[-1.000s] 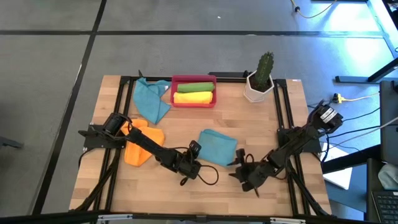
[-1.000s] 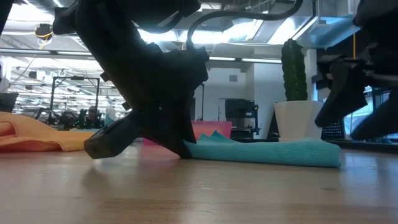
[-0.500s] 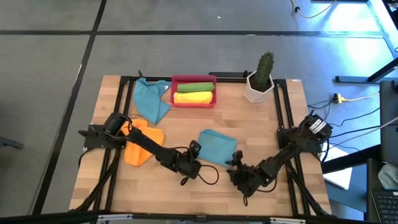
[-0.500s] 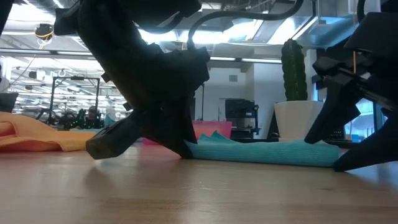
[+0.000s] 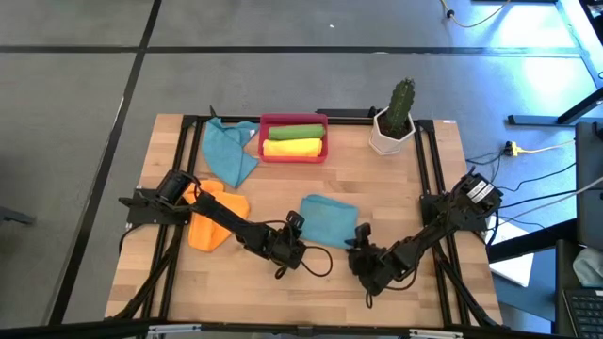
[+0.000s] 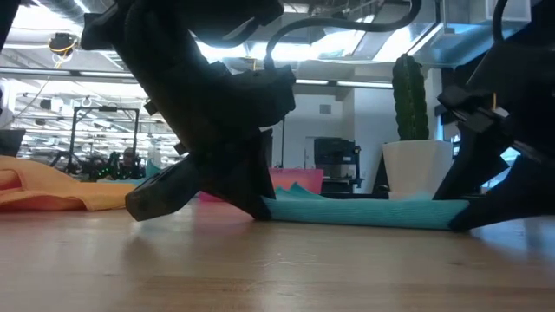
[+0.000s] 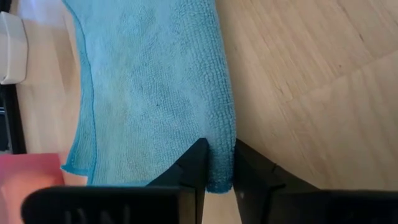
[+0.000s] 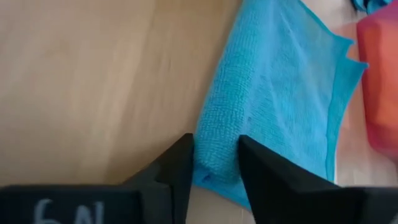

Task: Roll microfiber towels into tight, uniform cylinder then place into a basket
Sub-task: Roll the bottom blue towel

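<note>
Because it is thin and floppy, the folded teal towel will bend and slide, not lift like a board, so it is best pinched right at its near corners. It lies flat in the middle of the worktop, a bit nearer the front edge. The left hand is at one near corner, and its two fingers are squeezed narrow on the edge of the cloth. The right hand is at the other near corner; its fingers stand on each side of the folded edge, a little wider, and I cannot tell if they grip it tight. Microfiber is light and a bit grabby, so it should not slip out, but the layers may come apart if only the top one is caught. Rolling it tight likely needs both corners to turn together. Two rolls, one green and one yellow, already sit in the red basket at the back edge. Another teal towel and an orange towel wait by the left side.
</note>
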